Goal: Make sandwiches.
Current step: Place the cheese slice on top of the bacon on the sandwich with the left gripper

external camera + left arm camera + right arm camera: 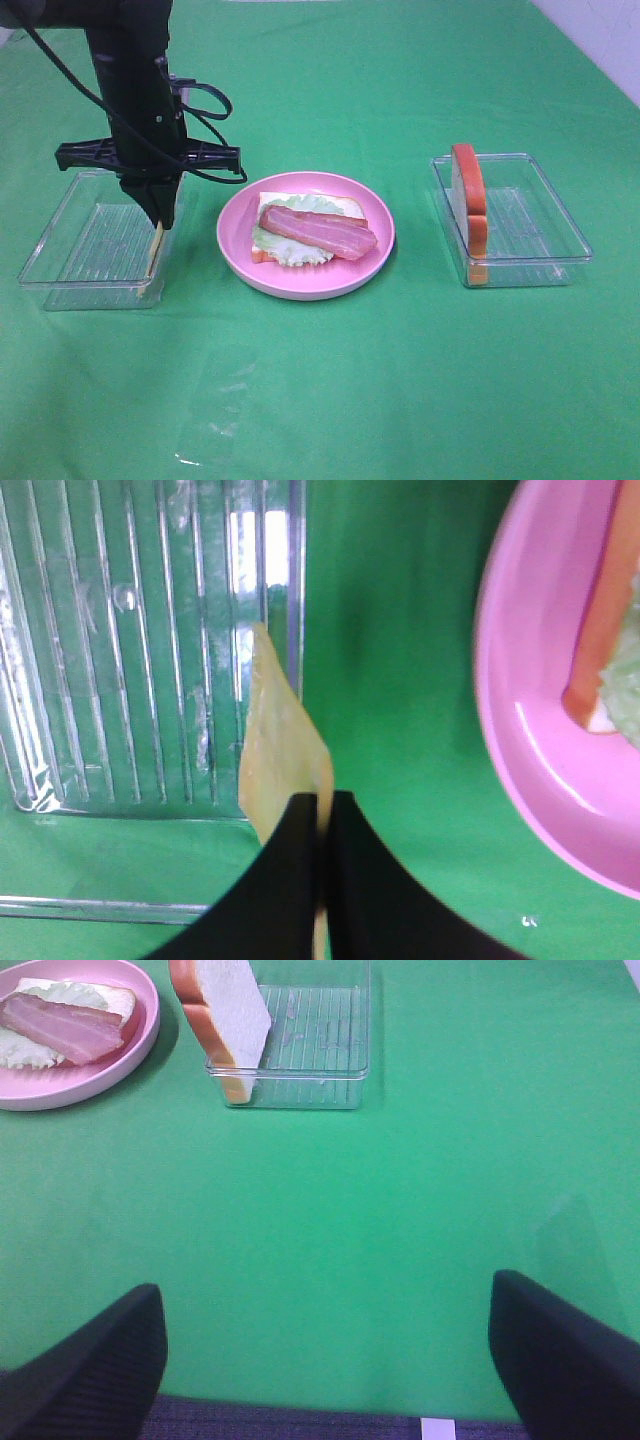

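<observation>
Bench [400,380]: green-covered, carrying two clear trays with a pink plate between them.
Left tray [85,240]: holds nothing but the cheese now in the grip.
Right tray [540,230]: holds one bread slice [468,195] standing on edge against its left wall.
Plate [300,285]: centre of the bench, just right of the left tray.
Sandwich [315,235]: on the plate, unfinished: bread, then lettuce, then bacon on top.
Left hand [158,215]: closed on the top edge of the cheese, over the left tray's right wall.
Right hand [325,1360]: fingers spread wide, holding nothing, at the near right.
Cheese slice [285,750]: thin, hanging edge-on; whether it touches the tray floor I cannot tell. Judgement: lift it straight up clear of the wall, carry it right, lay it flat on the bacon and only then release.
</observation>
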